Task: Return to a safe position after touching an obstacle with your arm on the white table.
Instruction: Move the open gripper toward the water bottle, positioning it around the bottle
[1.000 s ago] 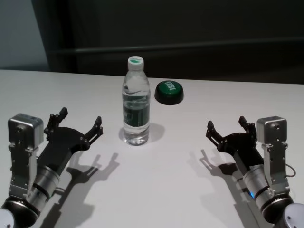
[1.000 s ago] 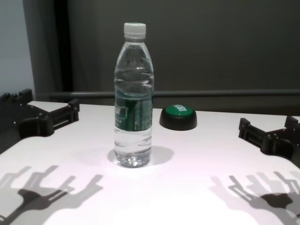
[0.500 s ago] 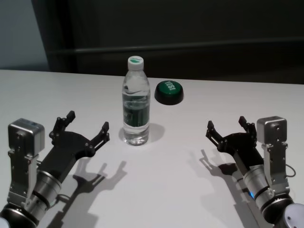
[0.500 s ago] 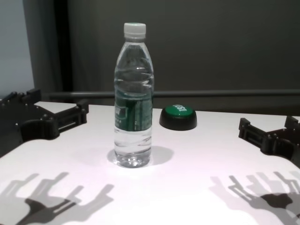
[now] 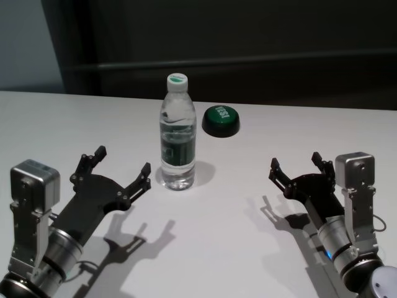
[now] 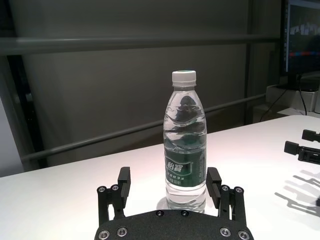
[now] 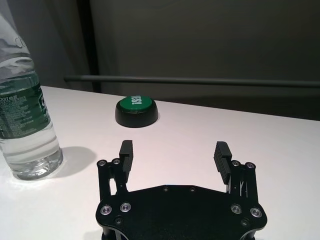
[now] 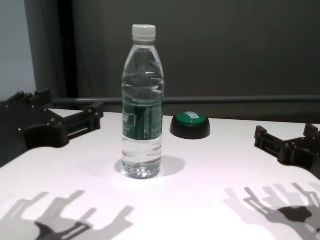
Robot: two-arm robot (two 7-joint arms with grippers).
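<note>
The obstacle, a clear water bottle (image 5: 177,133) with a white cap and dark green label, stands upright on the white table (image 5: 217,248). My left gripper (image 5: 122,161) hovers open just left of it, with its nearer fingertip a small gap from the bottle's base. In the left wrist view the bottle (image 6: 185,145) rises just beyond the open left gripper (image 6: 169,176), off-centre, close to the right finger. The chest view shows the bottle (image 8: 143,105) with the left gripper (image 8: 70,102) at its left. My right gripper (image 5: 294,160) rests open and empty far to the right.
A green push button (image 5: 221,120) on a black base sits behind and right of the bottle, also visible as the button (image 7: 136,110) ahead of the right gripper (image 7: 174,147). A dark wall and rail run behind the table's far edge.
My left gripper has moved to the right and slightly back, closing in on the bottle. The bottle, the button and the right arm have not moved.
</note>
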